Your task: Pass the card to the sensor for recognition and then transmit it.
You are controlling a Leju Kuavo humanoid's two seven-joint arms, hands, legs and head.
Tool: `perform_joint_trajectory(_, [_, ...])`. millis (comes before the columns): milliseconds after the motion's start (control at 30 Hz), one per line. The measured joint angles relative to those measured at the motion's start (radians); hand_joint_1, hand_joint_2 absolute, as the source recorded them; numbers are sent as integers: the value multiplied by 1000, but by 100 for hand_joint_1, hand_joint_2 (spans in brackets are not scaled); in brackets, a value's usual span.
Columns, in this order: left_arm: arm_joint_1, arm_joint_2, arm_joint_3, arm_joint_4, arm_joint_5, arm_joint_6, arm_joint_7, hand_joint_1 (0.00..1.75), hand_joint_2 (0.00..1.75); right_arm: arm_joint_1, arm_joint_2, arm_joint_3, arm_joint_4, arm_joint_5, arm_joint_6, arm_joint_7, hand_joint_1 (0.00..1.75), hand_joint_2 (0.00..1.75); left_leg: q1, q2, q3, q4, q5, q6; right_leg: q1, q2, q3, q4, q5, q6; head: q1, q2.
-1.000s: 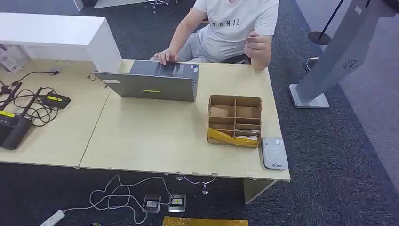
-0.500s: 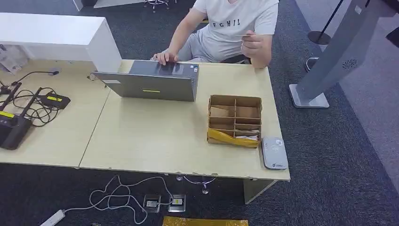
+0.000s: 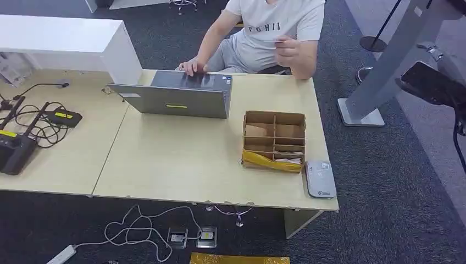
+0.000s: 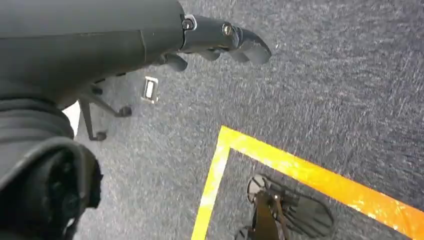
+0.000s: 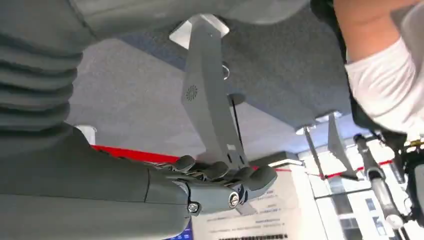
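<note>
A person seated at the table's far side holds a thin card (image 3: 273, 39) up in one hand, in front of the chest. The grey card sensor (image 3: 320, 179) lies flat on the table's front right corner. My right arm (image 3: 434, 82) comes in at the right edge, raised beside the table and well away from the card. My right hand (image 5: 220, 182) has its fingers stretched out and holds nothing. My left hand (image 4: 220, 40) hangs over the carpet, fingers loose and empty.
A cardboard divider box (image 3: 274, 141) stands just left of the sensor. An open laptop (image 3: 176, 93) sits in front of the person, whose other hand rests on it. Cables and black devices (image 3: 22, 137) lie at the left. A grey kiosk stand (image 3: 384, 71) rises right of the table.
My right arm has come down into the head view at the right edge. The person's hand with the card has shifted slightly left and up.
</note>
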Motion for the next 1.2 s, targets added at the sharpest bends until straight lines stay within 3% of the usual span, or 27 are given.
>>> perform_joint_trajectory(267, [0,0,-11,0,-7,1,5,0,0,45,15,57,-48,25,-4,14,0,175,0,0,0,0,0,0,0,0,0,0,0,0,0,0])
perform_joint_trajectory(900, [0,0,-19,0,-15,12,14,0,0,51,33,120,-52,129,-141,35,0,175,0,0,0,0,0,0,0,0,0,0,0,0,0,0])
perform_joint_trajectory(1200, [0,-3,-23,0,-10,21,18,0,0,46,56,129,-31,172,-173,-13,0,175,0,0,0,0,0,0,0,0,0,0,0,0,0,0])
